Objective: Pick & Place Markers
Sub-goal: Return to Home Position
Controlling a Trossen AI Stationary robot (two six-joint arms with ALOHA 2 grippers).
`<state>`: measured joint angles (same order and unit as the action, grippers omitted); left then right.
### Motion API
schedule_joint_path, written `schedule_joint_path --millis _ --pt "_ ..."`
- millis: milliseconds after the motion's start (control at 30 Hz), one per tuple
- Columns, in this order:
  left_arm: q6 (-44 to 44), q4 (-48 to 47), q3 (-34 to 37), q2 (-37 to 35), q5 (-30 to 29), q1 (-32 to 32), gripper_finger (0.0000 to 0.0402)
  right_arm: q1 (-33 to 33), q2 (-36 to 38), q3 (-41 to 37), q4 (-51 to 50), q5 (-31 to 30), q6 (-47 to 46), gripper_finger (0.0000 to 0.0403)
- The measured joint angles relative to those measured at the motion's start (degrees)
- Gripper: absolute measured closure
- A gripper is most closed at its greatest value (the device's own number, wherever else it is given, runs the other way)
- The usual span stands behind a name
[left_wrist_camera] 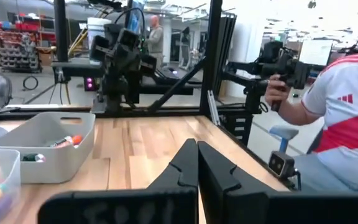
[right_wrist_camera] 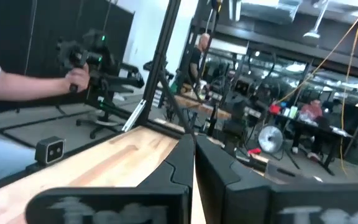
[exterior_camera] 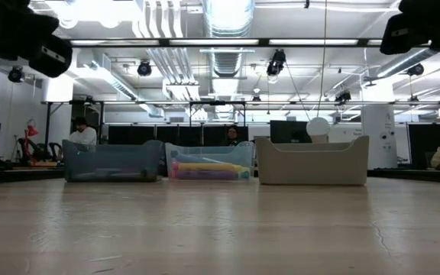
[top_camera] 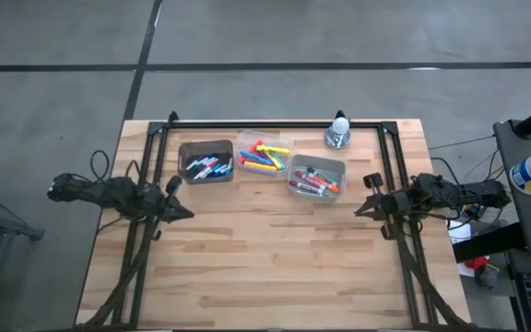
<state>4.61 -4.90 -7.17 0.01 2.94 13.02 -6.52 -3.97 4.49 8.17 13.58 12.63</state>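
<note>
Since all markers [top_camera: 264, 159] lie in bins [top_camera: 182, 162], 1 o'clock of left gripper [top_camera: 184, 212], 11 of right gripper [top_camera: 361, 208], both clench empty; nothing to fetch.

- We are seeing two matte black jointed arms, the left arm [top_camera: 109, 194] and the right arm [top_camera: 441, 195], each trailing thin black cable loops.
- We are noting black wedge-shaped fingers with stepped notches on the left gripper [left_wrist_camera: 197, 145] and the right gripper [right_wrist_camera: 192, 140].
- We are making out only blurred pale lettering on their crossbars.

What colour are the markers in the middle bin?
Mixed: yellow, red, blue and green; the high view shows those markers in the middle bin best.
</note>
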Motion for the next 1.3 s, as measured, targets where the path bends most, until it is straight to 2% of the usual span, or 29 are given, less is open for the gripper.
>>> schedule_joint_path --millis 67,267,533,600,767,867,1300 --pt "0.02 2.28 1.94 0.0 0.1 0.0 0.0402 0.02 3.56 -1.45 -0.37 -0.02 -1.11 0.0394" --pt "2.57 6.22 6.19 -0.02 0.58 0.0 0.0402 0.22 3.1 -2.62 -0.85 -0.17 -5.92 0.0394" --pt "5.38 5.96 6.61 0.15 -1.81 -0.07 0.0401 0.31 3.13 -2.47 -6.97 -1.74 0.68 0.0394" --pt "5.51 5.94 6.61 0.15 -2.14 -0.07 0.0401 0.31 3.07 -2.47 -8.06 -1.72 -1.2 0.0394" --pt "4.72 5.96 6.66 0.17 -3.06 -0.07 0.0401 0.31 2.68 -2.71 -8.05 -1.7 -15.15 0.0394" --pt "4.69 5.95 6.68 0.17 -3.06 -0.07 0.0401 0.31 2.63 -2.71 -8.05 -1.69 -20.1 0.0394" --pt "4.67 5.89 6.72 0.17 -3.13 -0.07 0.0402 0.31 2.72 -2.73 -8.03 -1.64 -21.23 0.0394"
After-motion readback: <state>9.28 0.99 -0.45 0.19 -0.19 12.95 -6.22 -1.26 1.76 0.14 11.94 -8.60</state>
